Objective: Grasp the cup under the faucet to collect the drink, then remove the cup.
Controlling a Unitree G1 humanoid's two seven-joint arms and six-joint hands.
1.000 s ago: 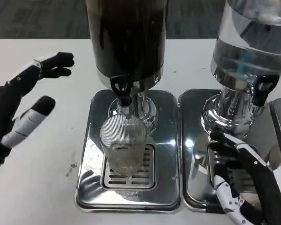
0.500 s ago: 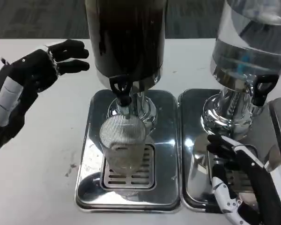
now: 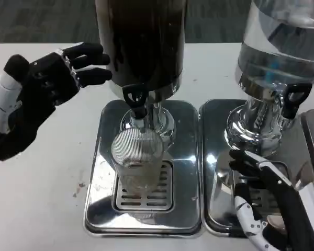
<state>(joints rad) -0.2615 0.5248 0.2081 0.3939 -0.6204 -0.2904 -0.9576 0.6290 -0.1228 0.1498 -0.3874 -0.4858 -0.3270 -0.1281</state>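
A clear ribbed cup (image 3: pixel 137 159) stands upright on the drip grate (image 3: pixel 144 197) of the left steel tray (image 3: pixel 102 172), right under the black faucet (image 3: pixel 135 100) of the dark drink dispenser (image 3: pixel 141 42). My left hand (image 3: pixel 39 94) is raised left of the dispenser with its fingers spread, the fingertips (image 3: pixel 102 63) close to the tank's side, holding nothing. My right hand (image 3: pixel 269 201) hovers low over the right tray (image 3: pixel 220 157), fingers apart and empty, well right of the cup.
A second dispenser with clear liquid (image 3: pixel 277 57) stands on the right tray, its black tap (image 3: pixel 292 99) above my right hand. Bare white table (image 3: pixel 42 183) lies left of the trays.
My left hand has risen and swung right, from the far left to beside the dark dispenser. My right hand has edged slightly left. The cup has not moved.
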